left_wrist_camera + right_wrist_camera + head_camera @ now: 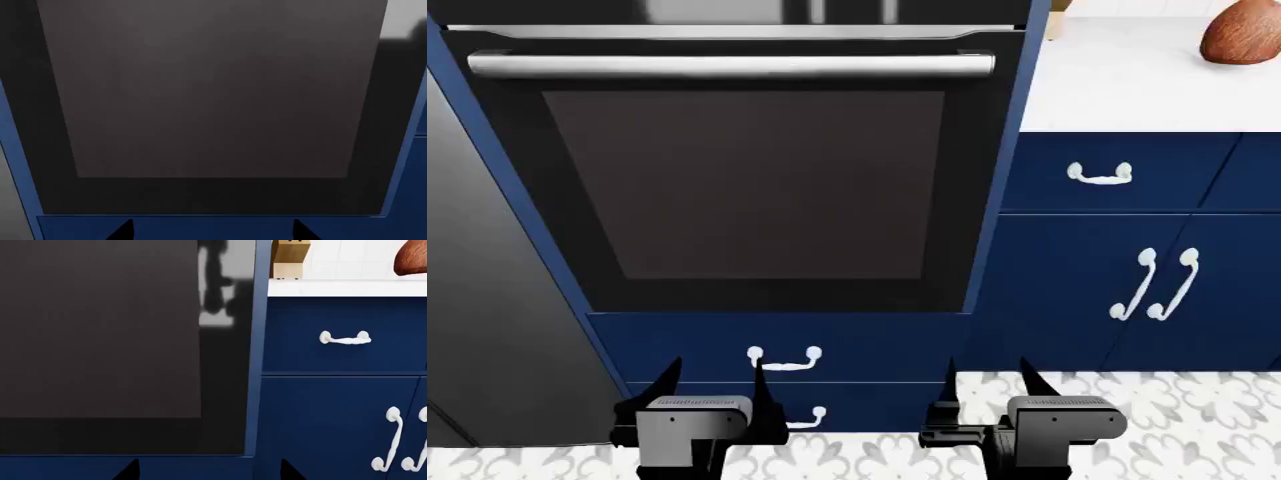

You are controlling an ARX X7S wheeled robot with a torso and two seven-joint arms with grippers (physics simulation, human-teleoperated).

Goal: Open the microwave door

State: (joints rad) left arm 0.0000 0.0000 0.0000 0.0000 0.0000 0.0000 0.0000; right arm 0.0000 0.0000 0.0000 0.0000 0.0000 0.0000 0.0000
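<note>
The microwave door is out of view; only a dark glossy strip [761, 10] shows above the wall oven. The oven's black glass door [747, 180] with its silver bar handle [734, 66] fills the middle of the head view. It also fills the left wrist view as dark oven glass [213, 100] and shows in the right wrist view as the oven door [100, 340]. My left gripper [714, 375] [212, 230] and right gripper [988, 375] [208, 470] hang low before the blue drawers, both open with nothing between the fingers.
Blue drawers with a white handle [785, 358] sit under the oven. To the right are a drawer handle [1098, 175], cabinet door handles [1154, 285], a white counter [1134, 90] with a brown object [1241, 35] and a knife block [290, 260]. A grey panel [494, 300] stands at the left.
</note>
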